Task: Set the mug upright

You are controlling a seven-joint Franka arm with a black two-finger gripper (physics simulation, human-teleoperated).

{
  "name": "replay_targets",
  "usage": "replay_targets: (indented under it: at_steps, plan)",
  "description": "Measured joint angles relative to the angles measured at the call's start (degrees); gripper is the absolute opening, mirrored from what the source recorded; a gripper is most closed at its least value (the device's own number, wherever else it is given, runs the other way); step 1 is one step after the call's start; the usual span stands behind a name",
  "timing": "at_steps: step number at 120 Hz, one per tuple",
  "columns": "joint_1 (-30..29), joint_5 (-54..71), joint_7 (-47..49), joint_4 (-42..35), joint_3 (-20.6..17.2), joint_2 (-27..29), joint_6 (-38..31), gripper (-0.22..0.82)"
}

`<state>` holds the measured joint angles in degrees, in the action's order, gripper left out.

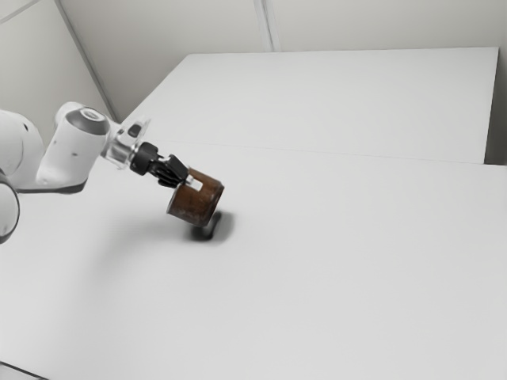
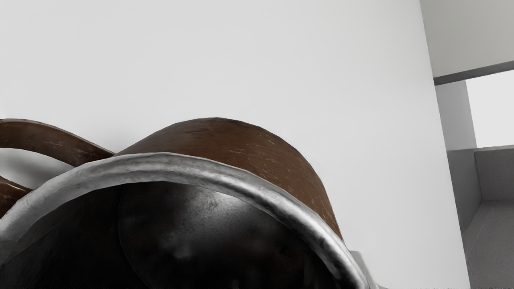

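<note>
mug [image 1: 195, 206] tilted, mouth twd gripper [image 1: 188, 178]; can't tell if gripper's wide or narrow.

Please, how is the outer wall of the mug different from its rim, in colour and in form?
The outer wall is brown with fine pale scratches, while the rim is silvery grey with bright highlights. The outer wall is a broad rounded surface; the rim is a narrower curved band around the dark opening. Both belong to the same mug, which is tilted.
</note>
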<state>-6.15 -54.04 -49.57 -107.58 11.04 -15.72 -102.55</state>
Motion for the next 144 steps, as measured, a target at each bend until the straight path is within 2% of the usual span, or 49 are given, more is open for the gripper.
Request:
replay_targets:
  at_steps: [17, 38, 83, 115, 144]
  plan:
    - [3.67, 10.16, 6.03, -2.37, -0.24, 3.62, -7.75, -0.17]
    - [6.70, 21.65, 14.72, -4.41, -0.25, 5.41, -15.32, -0.17]
    - [13.23, 44.06, 37.63, -11.92, -0.10, 10.99, -22.50, -0.17]
    - [15.55, 49.54, 50.83, -19.04, 0.17, 13.15, -28.37, -0.17]
    - [16.18, 51.07, 59.04, -21.03, 0.56, 13.39, -31.70, -0.17]
